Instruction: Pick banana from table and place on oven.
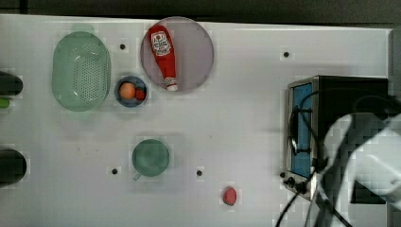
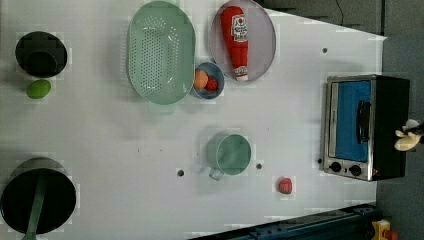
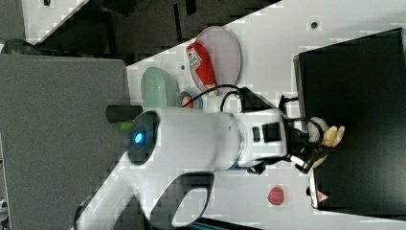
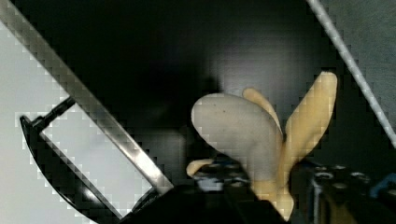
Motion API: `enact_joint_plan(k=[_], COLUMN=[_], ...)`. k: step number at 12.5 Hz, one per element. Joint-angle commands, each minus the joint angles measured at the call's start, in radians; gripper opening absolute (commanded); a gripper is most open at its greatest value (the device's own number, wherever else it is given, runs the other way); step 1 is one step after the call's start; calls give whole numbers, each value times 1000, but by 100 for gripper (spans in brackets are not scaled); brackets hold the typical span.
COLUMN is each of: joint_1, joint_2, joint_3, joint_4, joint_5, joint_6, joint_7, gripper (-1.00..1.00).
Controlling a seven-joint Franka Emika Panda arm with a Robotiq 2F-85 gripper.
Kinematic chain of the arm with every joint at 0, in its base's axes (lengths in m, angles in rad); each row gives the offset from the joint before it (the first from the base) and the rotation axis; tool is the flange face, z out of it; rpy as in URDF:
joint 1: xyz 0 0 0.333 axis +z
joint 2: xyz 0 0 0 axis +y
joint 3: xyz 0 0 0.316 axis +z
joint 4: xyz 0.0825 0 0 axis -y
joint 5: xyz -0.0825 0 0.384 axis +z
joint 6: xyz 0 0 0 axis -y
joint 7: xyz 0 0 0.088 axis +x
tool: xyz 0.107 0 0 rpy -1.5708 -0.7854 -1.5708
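The banana is pale yellow with peel flaps spread, and it sits at the tip of my gripper over the black top of the oven. In the wrist view the banana fills the middle, against the oven's dark top, with the gripper around its base. In the left view the banana shows at the right edge of the oven. Whether it rests on the oven top or hangs just above it, I cannot tell. In the top view my white arm covers much of the oven.
On the white table stand a green cup, a small red lump, a blue bowl with an orange ball, a green colander and a plate holding a ketchup bottle. Dark pots stand at the top view's left edge.
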Motion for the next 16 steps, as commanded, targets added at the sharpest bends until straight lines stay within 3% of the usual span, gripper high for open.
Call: enact_joint_plan(k=[1, 5, 9, 12, 16], joint_1=[19, 19, 43, 79, 122], joint_2=[-47, -47, -69, -127, -220], joint_3=[4, 5, 38, 133, 319], joint_4=[14, 17, 94, 138, 138], joint_5=[8, 8, 8, 22, 44], joint_6=[1, 2, -22, -188, -255], joint_7=[-60, -60, -77, -55, 333], gripper=[7, 100, 100, 100, 100])
